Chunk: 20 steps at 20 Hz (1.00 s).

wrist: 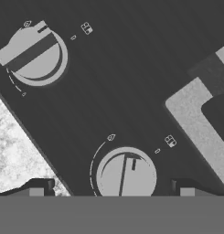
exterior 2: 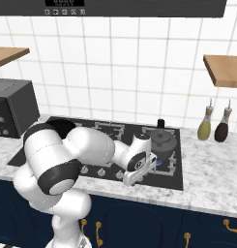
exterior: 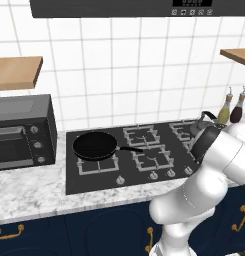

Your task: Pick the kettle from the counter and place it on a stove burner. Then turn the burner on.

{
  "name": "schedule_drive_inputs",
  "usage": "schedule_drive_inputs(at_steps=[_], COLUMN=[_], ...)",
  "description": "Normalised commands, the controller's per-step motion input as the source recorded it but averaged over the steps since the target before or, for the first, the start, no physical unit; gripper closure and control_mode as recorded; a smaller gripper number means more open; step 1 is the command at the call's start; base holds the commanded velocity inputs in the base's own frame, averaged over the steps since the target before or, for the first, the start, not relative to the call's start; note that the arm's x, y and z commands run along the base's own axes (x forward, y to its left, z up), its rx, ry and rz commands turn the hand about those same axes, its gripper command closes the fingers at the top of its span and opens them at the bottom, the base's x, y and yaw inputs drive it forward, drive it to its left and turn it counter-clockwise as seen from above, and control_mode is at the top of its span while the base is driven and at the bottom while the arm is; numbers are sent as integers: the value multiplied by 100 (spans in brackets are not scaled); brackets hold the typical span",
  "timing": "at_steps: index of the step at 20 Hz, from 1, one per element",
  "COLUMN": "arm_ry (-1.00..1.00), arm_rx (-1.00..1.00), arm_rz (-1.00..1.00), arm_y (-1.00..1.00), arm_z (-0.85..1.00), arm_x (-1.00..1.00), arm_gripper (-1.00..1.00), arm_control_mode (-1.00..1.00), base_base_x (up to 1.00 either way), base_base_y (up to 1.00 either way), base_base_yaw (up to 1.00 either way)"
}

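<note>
Sitting already on the rear right stove burner (exterior 2: pixel 161 145) of the cooktop (exterior 2: pixel 110 167): the kettle (exterior 2: pixel 162 138), off the counter (exterior 2: pixel 207 191), so placing looking done. Hovering low over the front-row knob (wrist: pixel 126 176) with fingers spread either side and gripping nothing: the gripper (wrist: pixel 109 187). Remaining, judging from this: nothing, the burner looking lit already.
</note>
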Motion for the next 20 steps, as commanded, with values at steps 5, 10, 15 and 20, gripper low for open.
schedule_drive_inputs(at_steps=[5,10,15,20], arm_ry=[0,-11,-14,-8], arm_rx=[-3,0,0,0], arm_rz=[-2,-8,-3,0], arm_y=[-26,-21,-1,2], arm_z=[0,-13,8,48], arm_x=[38,38,-36,-45], arm_gripper=[-100,-100,-100,-100], arm_control_mode=[-100,-100,-100,-100], base_base_x=[0,0,0,0], base_base_y=[0,0,0,0], base_base_yaw=[0,0,0,0])
